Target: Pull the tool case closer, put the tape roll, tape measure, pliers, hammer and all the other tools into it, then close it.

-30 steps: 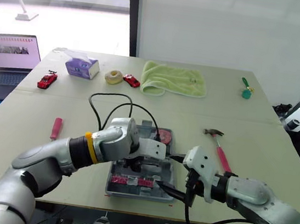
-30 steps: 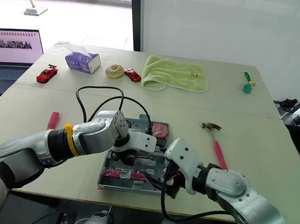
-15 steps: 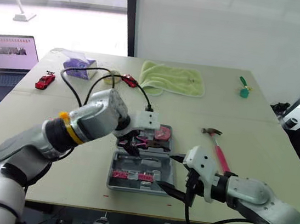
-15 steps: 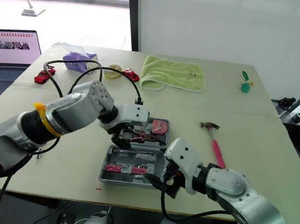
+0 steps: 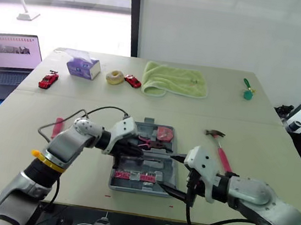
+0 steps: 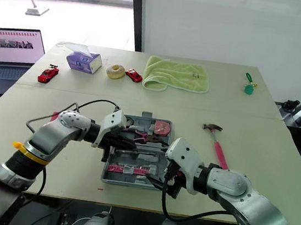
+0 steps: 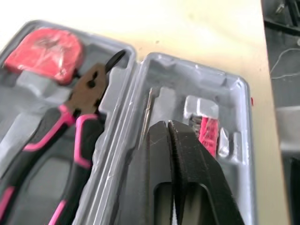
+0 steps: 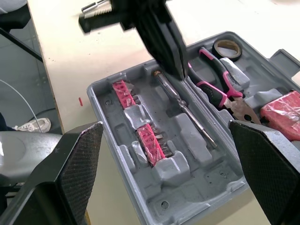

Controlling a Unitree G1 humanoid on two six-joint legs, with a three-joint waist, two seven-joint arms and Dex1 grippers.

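Grey plastic tool case (image 5: 140, 190) lies open at the near edge of the table, within reach of both arms, so the pull-in step appears done. Its near half holds pink bit strips (image 8: 150, 140) and a thin metal rod (image 8: 187, 110). Its far half holds the pliers (image 7: 86, 93), the red tape measure (image 7: 44, 49) and a black tape roll (image 8: 228, 47).

Outstanding items: the hammer (image 5: 221, 147) lies on the bare table, apart from the case and beyond the outer finger of the right gripper (image 5: 174, 175). A red-handled tool (image 5: 57, 128) lies on the table behind the left arm, well apart from the case. The lid is not shut. Judged progress: past halfway, with at least two tools and the closing left to do.

Right gripper: fingers (image 8: 70, 164) spread wide, grasping nothing. They bracket the near right corner of the case. Contact with the rim cannot be confirmed.

Left gripper (image 7: 168, 126): fingers pressed flat together, nothing visible between them. The tips sit low over the middle of the case. The rod runs out from just beside the tips, the pliers lie alongside one finger, and the tape measure sits further out past the tips. Whether the tips touch the rod cannot be told.
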